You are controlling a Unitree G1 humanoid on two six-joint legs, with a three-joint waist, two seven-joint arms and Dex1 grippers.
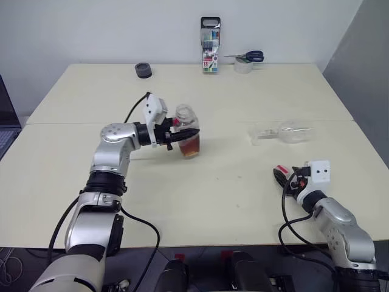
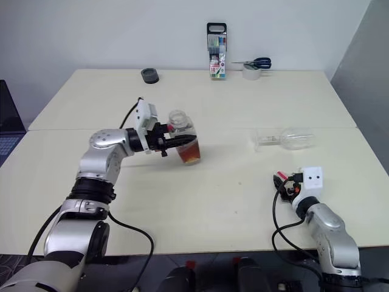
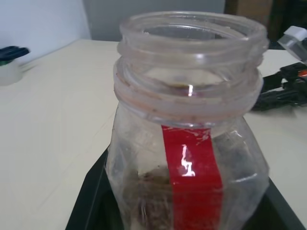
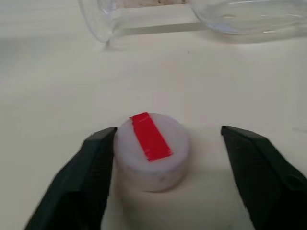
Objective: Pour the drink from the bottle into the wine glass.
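My left gripper [image 1: 184, 134] is shut on the bottle [image 1: 185, 115], a clear one with a red strip, held just above the middle of the table and leaning slightly. Its mouth [image 3: 192, 28] is open, with no cap on it. The drink [image 1: 190, 146], amber, fills its lower part. The wine glass [image 1: 285, 132] lies on its side on the table to the right, empty. Near the front right edge my right gripper [image 4: 169, 134] stands open, its fingers either side of a white cap [image 4: 151, 151] with a red strip that rests on the table.
At the table's far edge stand a pack of coloured pens [image 1: 210, 45], scissors [image 1: 249, 56] on a tape roll [image 1: 243, 67] and a small black round object [image 1: 143, 70]. A laptop edge [image 1: 5, 128] shows at the far left.
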